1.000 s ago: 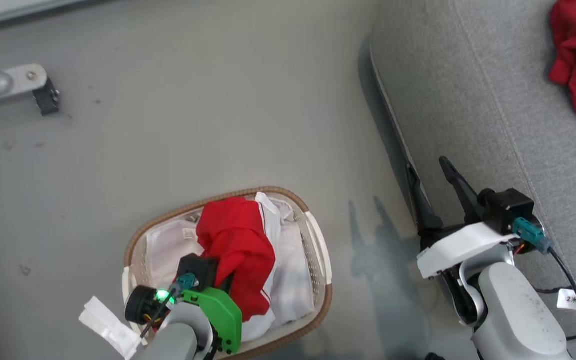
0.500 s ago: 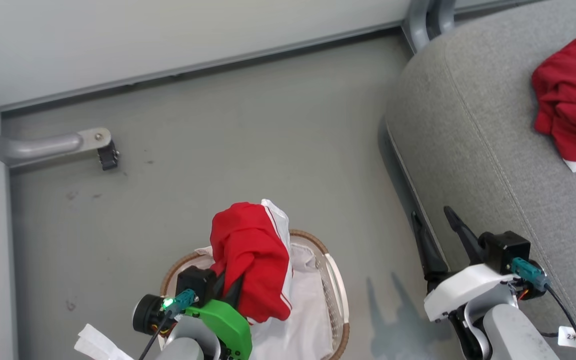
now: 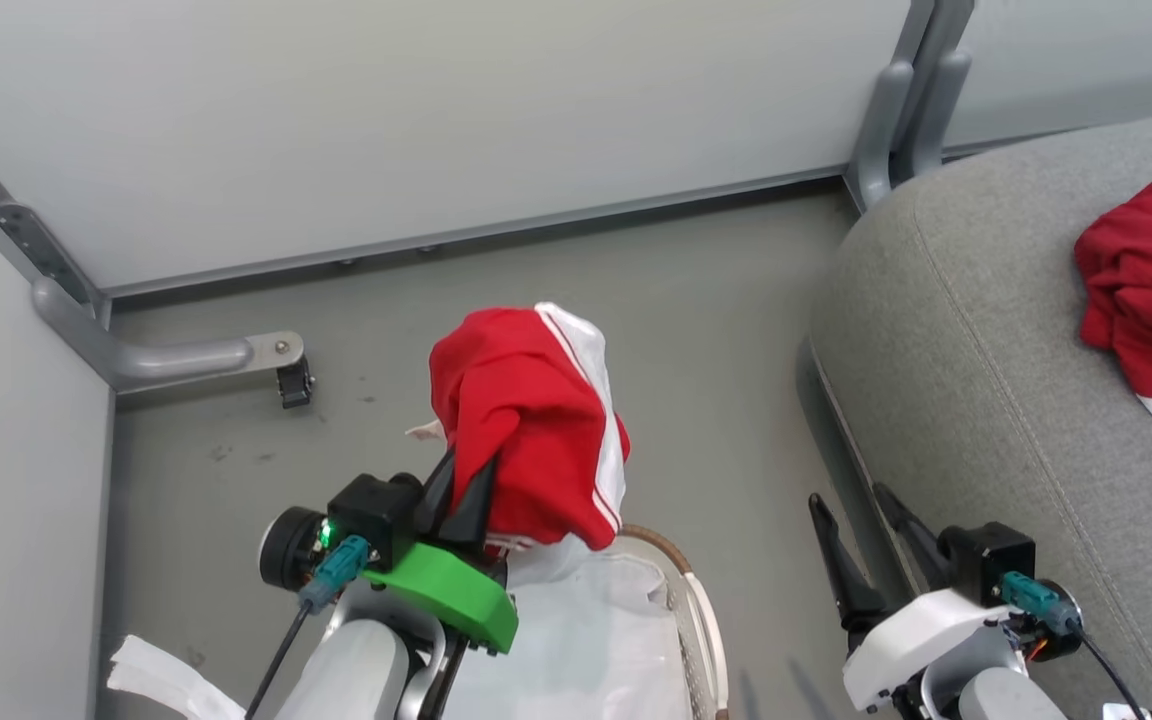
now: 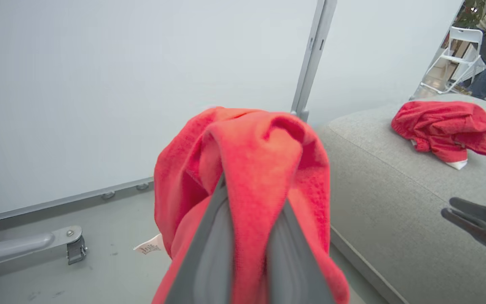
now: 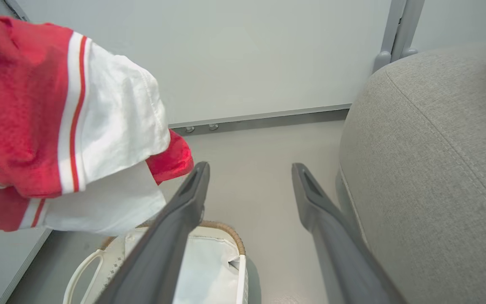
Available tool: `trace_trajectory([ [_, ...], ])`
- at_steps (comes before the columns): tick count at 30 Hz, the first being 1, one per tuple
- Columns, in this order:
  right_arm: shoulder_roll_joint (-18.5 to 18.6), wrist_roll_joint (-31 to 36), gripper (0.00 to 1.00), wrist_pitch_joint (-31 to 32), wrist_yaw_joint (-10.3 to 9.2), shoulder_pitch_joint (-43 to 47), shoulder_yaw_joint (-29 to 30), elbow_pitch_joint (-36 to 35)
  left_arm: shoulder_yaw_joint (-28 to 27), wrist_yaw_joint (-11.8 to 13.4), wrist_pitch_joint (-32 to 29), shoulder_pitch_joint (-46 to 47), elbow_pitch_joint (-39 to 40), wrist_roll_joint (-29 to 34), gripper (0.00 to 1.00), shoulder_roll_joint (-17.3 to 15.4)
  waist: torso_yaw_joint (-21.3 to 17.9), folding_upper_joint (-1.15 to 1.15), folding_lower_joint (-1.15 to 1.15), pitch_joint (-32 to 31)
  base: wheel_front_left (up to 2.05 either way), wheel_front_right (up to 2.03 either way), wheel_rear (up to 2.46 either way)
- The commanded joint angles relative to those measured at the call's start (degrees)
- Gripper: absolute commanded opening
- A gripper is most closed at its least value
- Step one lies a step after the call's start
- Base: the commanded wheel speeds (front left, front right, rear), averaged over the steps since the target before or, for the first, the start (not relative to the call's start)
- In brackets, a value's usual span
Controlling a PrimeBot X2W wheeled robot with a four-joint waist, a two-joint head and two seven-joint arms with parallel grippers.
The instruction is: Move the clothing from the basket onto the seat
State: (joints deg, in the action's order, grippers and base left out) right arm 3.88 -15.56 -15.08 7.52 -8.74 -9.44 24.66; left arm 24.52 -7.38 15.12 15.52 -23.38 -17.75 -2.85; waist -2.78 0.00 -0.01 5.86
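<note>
Red and white, soft and limp, the garment (image 3: 526,420) hangs above the basket (image 3: 698,620), a thick fold pinched in the clenched left gripper (image 3: 464,490); light and floppy, it should drape, not slip. Right of the basket the right gripper (image 3: 848,497) gapes empty, the seat (image 3: 976,400) farther right.

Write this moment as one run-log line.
left gripper: shut on red garment, above basket | right gripper: open, empty | second red garment: on seat
</note>
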Motion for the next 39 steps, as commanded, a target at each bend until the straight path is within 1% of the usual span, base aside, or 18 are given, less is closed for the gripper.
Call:
trace_trajectory([
  [1, 0.0, -0.3, 1.00, -0.1, -0.06, 1.8, -1.0, 0.5, -0.5, -0.2, 0.0, -0.5, 2.7, 0.2, 0.00, -0.1, 1.1, 0.00, 0.01, -2.4, 0.00, 0.00, 0.00],
  [4, 0.1, -0.4, 1.00, -0.1, -0.06, 2.5, -2.7, 0.3, -0.3, -0.2, 0.0, -0.8, 4.6, 0.2, 0.00, -0.1, 1.5, 0.00, 0.01, -3.3, 0.00, 0.00, 0.00],
  [10, 1.3, 0.0, 1.00, -0.1, -0.06, 1.9, -10.5, -1.9, 0.9, -0.2, 0.0, -1.2, 6.4, -0.5, 0.00, -0.1, 2.6, 0.00, 0.01, -3.8, 0.00, 0.00, 0.00],
  [13, 1.5, 0.1, 1.00, -0.1, -0.06, -0.9, -15.5, -4.0, 1.5, -0.2, 0.0, -1.1, 6.7, -1.3, 0.00, -0.1, 3.4, 0.00, 0.01, -3.7, 0.00, 0.00, 0.00],
  [19, 0.8, -1.6, 1.00, -0.1, -0.06, -7.0, -22.8, -7.4, 3.9, -0.2, 0.0, 0.1, 6.7, -2.4, 0.00, -0.1, 5.3, 0.00, 0.01, -2.8, 0.00, 0.00, 0.00],
  [23, 0.5, -0.1, 1.00, -0.1, -0.06, -11.1, -25.0, -5.4, 6.1, -0.2, 0.0, 1.1, 6.8, -3.4, 0.00, -0.1, 6.7, 0.00, 0.01, -2.2, 0.00, 0.00, 0.00],
  [29, -0.5, 4.0, 1.00, -0.1, -0.07, -15.6, -25.7, 2.0, 10.7, -0.2, 0.0, 2.4, 7.4, -5.6, 0.00, -0.1, 9.2, 0.00, 0.01, -1.7, 0.00, 0.00, 0.00],
  [30, -0.7, 3.8, 0.94, -0.1, -0.06, -15.9, -26.0, 2.8, 11.4, -0.2, 0.0, 2.5, 7.4, -5.8, 0.00, -0.1, 9.4, 0.00, 0.01, -1.6, 0.00, 0.00, 0.00],
  [31, -0.7, 3.6, 0.71, -0.1, -0.07, -16.2, -26.0, 3.3, 11.9, -0.2, 0.0, 2.5, 7.4, -6.1, 0.00, -0.1, 9.6, 0.00, 0.01, -1.6, 0.00, 0.00, 0.00],
  [32, -0.8, 3.3, 0.41, -0.1, -0.07, -16.4, -26.0, 3.8, 12.2, -0.2, 0.0, 2.5, 7.5, -6.3, 0.00, -0.1, 9.8, 0.00, 0.01, -1.5, 0.00, 0.00, 0.00],
  [33, -0.8, 2.6, 0.00, -0.1, -0.07, -16.6, -26.1, 4.1, 12.6, -0.2, 0.0, 2.5, 7.4, -6.6, 0.00, -0.1, 9.9, 0.00, 0.01, -1.4, 0.00, 0.00, 0.00],
  [37, -0.8, 0.0, 0.00, -0.1, -0.06, -17.1, -27.3, 3.9, 13.3, 0.0, 0.0, 2.4, 6.9, -7.3, 0.00, -0.1, 9.8, 0.00, 0.01, -1.1, 0.00, 0.00, 0.00],
  [39, -0.8, -0.6, 0.00, -0.1, -0.07, -17.4, -26.9, 3.5, 13.1, 0.3, 0.0, 2.4, 6.9, -7.4, 0.00, -0.1, 9.4, 0.00, 0.01, -0.9, 0.00, 0.00, 0.00],
])
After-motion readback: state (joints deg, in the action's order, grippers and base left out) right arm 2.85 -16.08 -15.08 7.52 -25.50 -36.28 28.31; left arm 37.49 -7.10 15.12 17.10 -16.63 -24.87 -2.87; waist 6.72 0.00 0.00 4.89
